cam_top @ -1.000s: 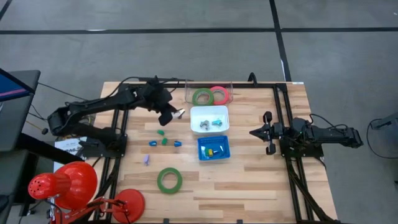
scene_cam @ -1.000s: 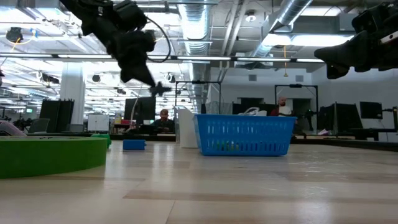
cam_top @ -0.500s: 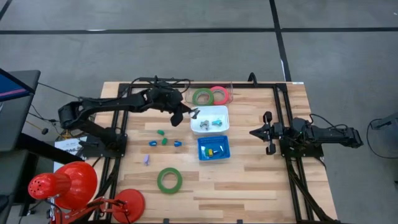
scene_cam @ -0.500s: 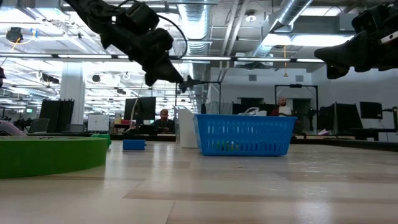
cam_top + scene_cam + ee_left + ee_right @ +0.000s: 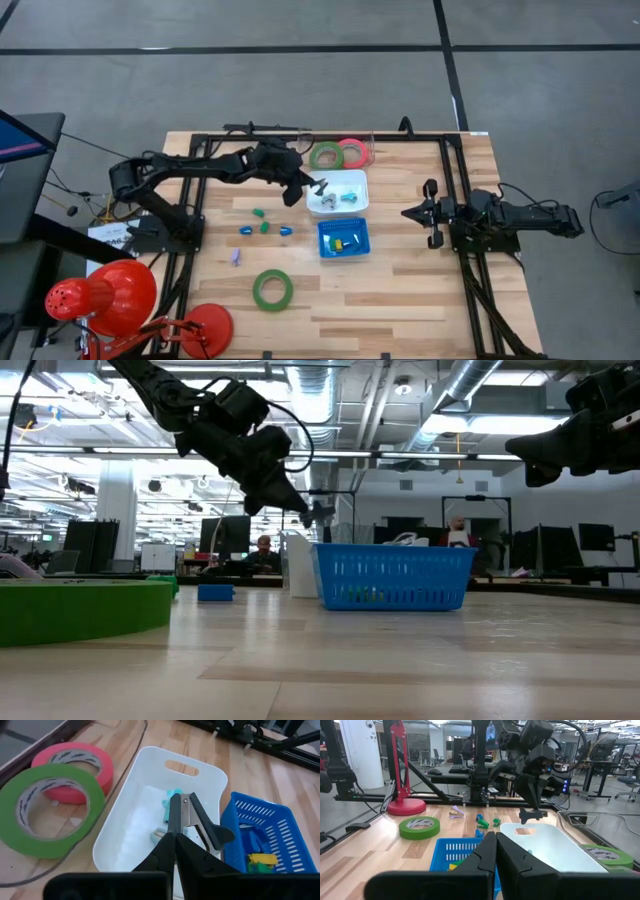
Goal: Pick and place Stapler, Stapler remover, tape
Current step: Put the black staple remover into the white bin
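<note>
My left gripper [image 5: 308, 186] hangs above the left rim of the white bin [image 5: 350, 205], shut on a dark staple remover [image 5: 192, 817] with a metal blade. Small teal and grey pieces [image 5: 165, 809] lie in the bin. A green tape ring [image 5: 325, 155] and a pink-red one [image 5: 351, 152] lie flat in a clear tray at the far edge. The second green ring [image 5: 272, 289] lies flat on the table near the front. My right gripper [image 5: 407, 213] waits shut at the table's right side. I cannot pick out a stapler. My left gripper pinches the staple remover by its back end [image 5: 176, 829] between the two fingers. The fingers slant down from the table's left. The remover sticks out forward past the fingertips [image 5: 318, 512], lifted clear above the white bin.
A blue basket [image 5: 343, 250] with yellow and blue bits stands just near of the white bin. Small green, blue and purple pieces [image 5: 262, 215] lie left of the bins. A red lamp [image 5: 110, 295] stands at the near left corner. Bare wood lies at the near right.
My left gripper has carried the staple remover toward the table's right, from over the bare table left of the bin to above the bin's left rim, dropping slightly. It has stayed shut on the remover. The right arm has kept still.
</note>
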Motion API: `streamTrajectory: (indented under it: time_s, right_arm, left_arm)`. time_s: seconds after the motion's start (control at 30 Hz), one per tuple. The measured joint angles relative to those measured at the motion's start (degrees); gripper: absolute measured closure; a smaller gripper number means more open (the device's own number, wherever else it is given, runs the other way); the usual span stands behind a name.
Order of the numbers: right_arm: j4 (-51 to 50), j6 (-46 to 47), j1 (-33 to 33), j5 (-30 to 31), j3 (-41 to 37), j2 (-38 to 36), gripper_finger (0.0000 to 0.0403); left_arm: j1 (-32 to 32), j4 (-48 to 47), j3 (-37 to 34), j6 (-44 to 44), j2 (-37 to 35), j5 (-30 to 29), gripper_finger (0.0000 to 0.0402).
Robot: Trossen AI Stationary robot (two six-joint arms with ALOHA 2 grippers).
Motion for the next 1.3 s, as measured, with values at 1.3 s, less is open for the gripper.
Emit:
streamTrajectory:
  time_s: [1.3]
  right_arm:
    - [0.0, 0.0, 0.0, 0.0, 0.0, 0.0, 0.0402]
  left_arm:
    - [0.0, 2.8, 0.0, -0.8, 0.0, -0.9, 0.0335]
